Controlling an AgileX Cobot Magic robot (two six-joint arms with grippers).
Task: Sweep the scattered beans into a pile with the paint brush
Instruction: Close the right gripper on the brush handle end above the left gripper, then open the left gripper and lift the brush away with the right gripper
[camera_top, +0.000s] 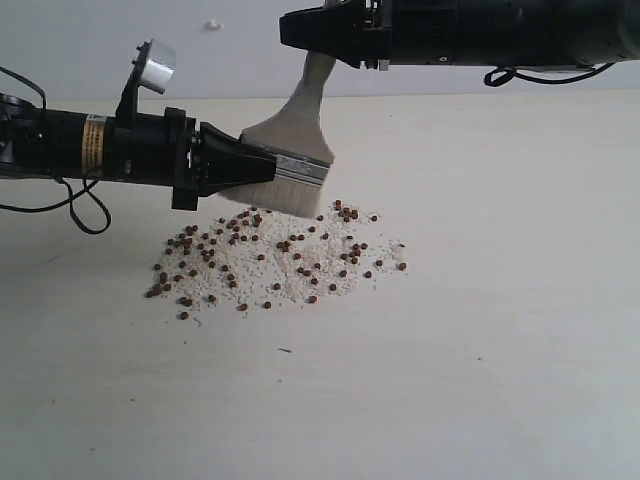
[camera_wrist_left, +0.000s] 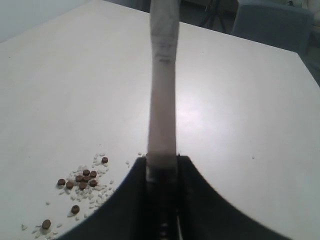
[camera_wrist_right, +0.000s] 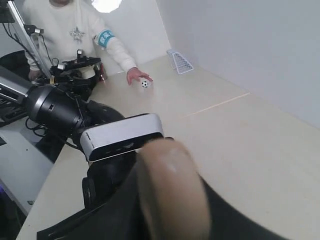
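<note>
The beans (camera_top: 270, 262) lie loose across a wide patch on the table (camera_top: 500, 320), mixed with white crumbs (camera_top: 300, 288), thin at the edges and nowhere heaped, so I judge the sweeping proper has not begun. The paint brush (camera_top: 290, 135) hangs at the far edge of that patch, bristles down and handle tilted up and away from the beans; the bristle tips are in the air, well above the beans and the table. My left gripper (camera_top: 262, 165) reaches in from the left side of the patch and pinches the brush at its metal band, the jaws pressed flat against both faces, as the left wrist view shows (camera_wrist_left: 162, 172). My right gripper (camera_top: 328, 48) is above the patch at the handle's end; the handle sits between its jaws, and they clamp it. I read this as setting the brush for a first stroke. Next I need one firm hold, bristles pressed lightly on the table just beyond the far beans, then a slow drag toward the patch's middle so the round beans do not roll out sideways.
</note>
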